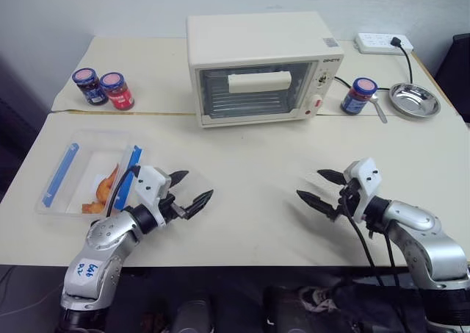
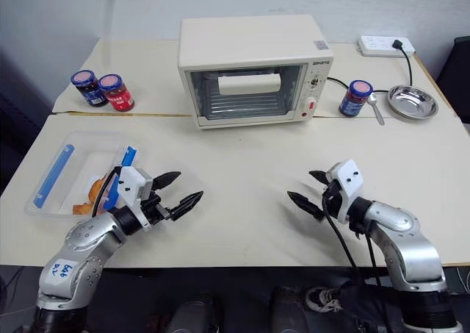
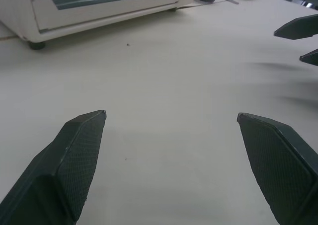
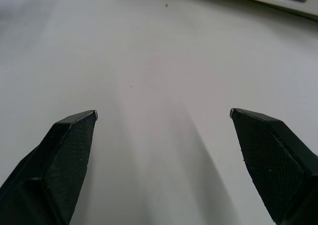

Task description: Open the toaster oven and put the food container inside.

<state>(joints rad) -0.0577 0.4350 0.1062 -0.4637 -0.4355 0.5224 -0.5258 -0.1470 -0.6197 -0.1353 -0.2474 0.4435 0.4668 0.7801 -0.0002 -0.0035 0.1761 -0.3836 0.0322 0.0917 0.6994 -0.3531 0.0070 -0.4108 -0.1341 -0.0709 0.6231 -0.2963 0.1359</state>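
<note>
The cream-white toaster oven [image 1: 261,65] stands at the back middle of the table, its glass door shut and the cream bar handle [image 1: 258,81] across it. The clear food container [image 1: 84,173] with blue side clips and orange pieces inside lies at the front left. Just right of the container hovers my left gripper [image 1: 194,187], open and holding nothing. My right gripper [image 1: 320,189] hangs open over the front right of the table, empty, with its fingertips pointing toward the left one. Bare tabletop separates both grippers from the oven.
A blue-lidded jar [image 1: 89,85] and a red-labelled jar [image 1: 117,90] stand at the back left. Right of the oven are another blue-lidded jar [image 1: 359,95], a spoon [image 1: 377,108], a metal bowl [image 1: 414,100] and a power strip [image 1: 382,43]. A seam [image 1: 110,113] joins two tables.
</note>
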